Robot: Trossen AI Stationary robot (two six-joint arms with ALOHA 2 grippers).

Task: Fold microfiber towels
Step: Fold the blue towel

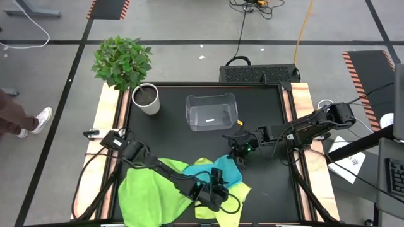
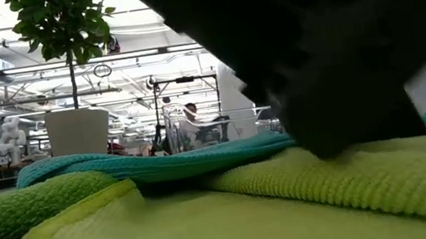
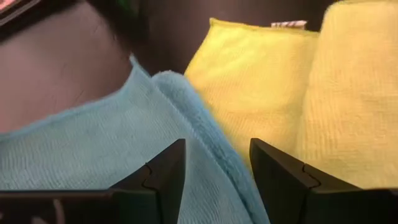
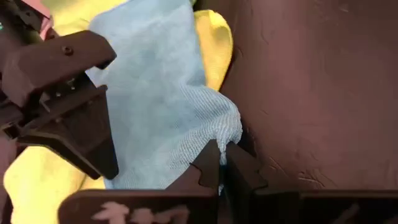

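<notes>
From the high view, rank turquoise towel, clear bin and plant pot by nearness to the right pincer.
1. Turquoise towel: its corner is pinched in the right pincer.
2. Clear bin: just beyond, table centre.
3. Plant pot: farthest, at the far-left corner.

Both arms are showing dark, boxy jointed links with black cables trailing from their bases. The right gripper (image 1: 238, 150) is glowing with a small green light beside it. Its fingers (image 4: 208, 168) are looking angular and matte, with toothed inner edges. The left gripper (image 1: 214, 192) is wearing matching notched black fingers (image 3: 163, 171).
</notes>
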